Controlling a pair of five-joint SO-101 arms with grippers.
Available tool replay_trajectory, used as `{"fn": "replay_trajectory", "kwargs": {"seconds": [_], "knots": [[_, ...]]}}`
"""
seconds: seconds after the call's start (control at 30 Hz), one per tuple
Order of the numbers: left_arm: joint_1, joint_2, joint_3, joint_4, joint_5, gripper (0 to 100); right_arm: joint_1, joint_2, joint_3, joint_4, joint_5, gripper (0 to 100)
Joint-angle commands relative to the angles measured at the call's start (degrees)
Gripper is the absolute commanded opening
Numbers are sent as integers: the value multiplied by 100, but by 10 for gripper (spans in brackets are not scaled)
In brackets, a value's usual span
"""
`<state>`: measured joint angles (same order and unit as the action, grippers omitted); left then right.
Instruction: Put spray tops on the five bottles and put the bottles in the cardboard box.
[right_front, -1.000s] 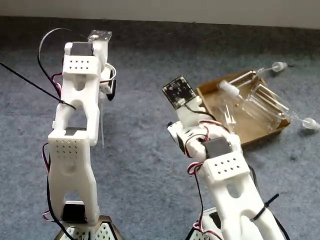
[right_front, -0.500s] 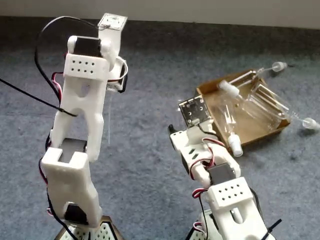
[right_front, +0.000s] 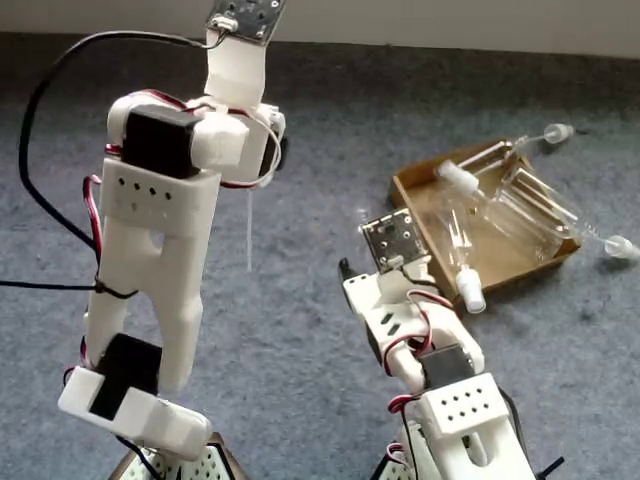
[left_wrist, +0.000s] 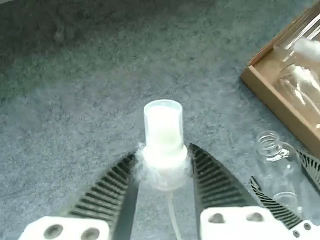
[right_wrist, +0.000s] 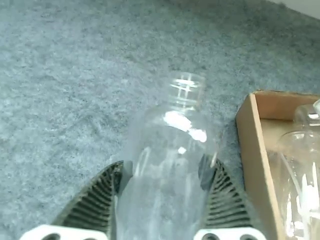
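My left gripper (left_wrist: 163, 152) is shut on a white spray top (left_wrist: 163, 145) with a clear cap, held above the carpet. Its thin dip tube (right_front: 248, 235) hangs down under the raised left arm. My right gripper (right_wrist: 164, 165) is shut on a clear bottle (right_wrist: 170, 160) whose neck (right_wrist: 186, 90) is uncapped and points away from the wrist. The same bottle (left_wrist: 274, 162) lies off to one side of the spray top and lower. The cardboard box (right_front: 425, 190) sits at the right of the table and holds several clear bottles (right_front: 505, 205) with spray tops.
Grey carpet covers the whole table. Spray tops of the boxed bottles (right_front: 556, 132) stick out over the box rim, one (right_front: 468, 290) near the right arm. The box's near wall (right_wrist: 255, 150) is just beside the held bottle.
The left arm has risen and swung right with the spray top. The right arm has barely moved and is still beside the box, the bottle in its gripper.
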<state>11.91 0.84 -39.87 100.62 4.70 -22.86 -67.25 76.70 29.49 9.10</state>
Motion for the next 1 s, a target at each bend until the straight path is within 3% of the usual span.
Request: {"fn": "replay_trajectory", "kwargs": {"seconds": [0.0, 0.33, 0.6, 0.83, 0.97], "knots": [[119, -708, -22, -26, 1099, 30, -154, -514, -40, -189, -62, 60], [154, -1560, 4, -501, 1196, 30, -523, -2501, 699, -189, -35, 60], [180, -1938, 4, -501, 1196, 30, -549, -3011, 936, -189, -26, 60], [1411, -2431, 13, -510, 1152, 5, -558, -3512, 945, -154, -26, 60], [1525, -2492, 4, -607, 1143, 5, -558, -3837, 936, -180, -18, 58]]}}
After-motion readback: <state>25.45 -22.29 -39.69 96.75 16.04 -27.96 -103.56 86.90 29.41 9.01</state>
